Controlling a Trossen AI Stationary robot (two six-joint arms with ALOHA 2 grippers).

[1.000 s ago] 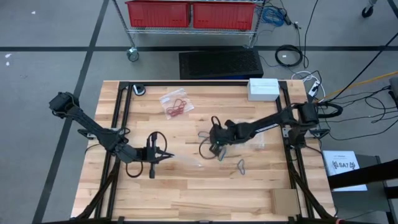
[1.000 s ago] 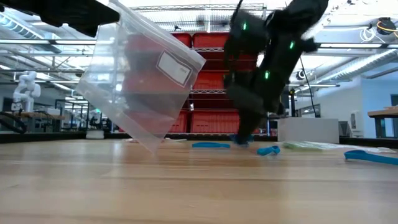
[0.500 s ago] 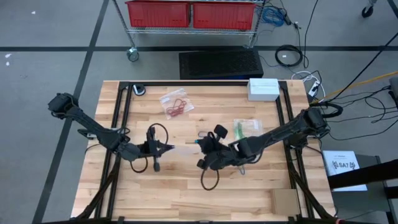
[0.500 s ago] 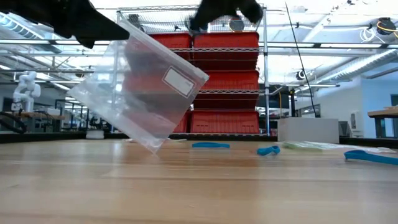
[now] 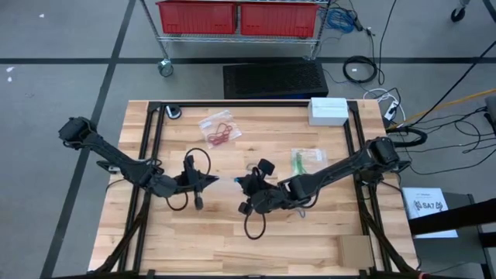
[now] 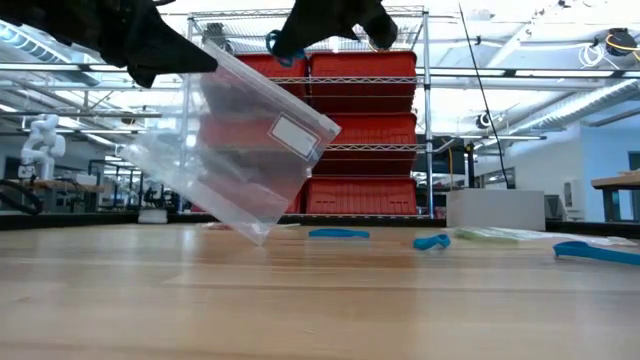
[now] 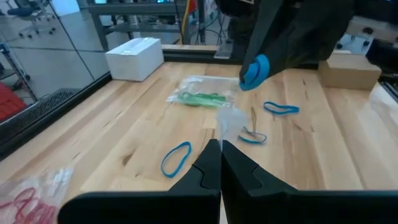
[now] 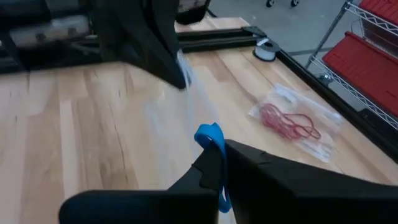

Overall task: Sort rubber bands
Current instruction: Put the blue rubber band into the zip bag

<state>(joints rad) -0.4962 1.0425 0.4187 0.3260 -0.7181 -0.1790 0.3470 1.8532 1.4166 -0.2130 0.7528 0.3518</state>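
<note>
While both arms reached low toward the table's middle from above, the left gripper [image 5: 211, 180] pinched a clear bag [image 6: 235, 150] and the right gripper [image 5: 242, 183], just beside it, was clamped on a blue rubber band [image 8: 212, 138]. At table height the bag hung tilted above the wood with loose blue bands [image 6: 338, 233] lying behind. The wrist and high cameras showed a bag of green bands [image 7: 200, 97] and a bag of red bands [image 8: 292, 121].

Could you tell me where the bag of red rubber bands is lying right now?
In the high view, the bag of red rubber bands lies on the table's far half, left of centre, beyond both grippers.
</note>
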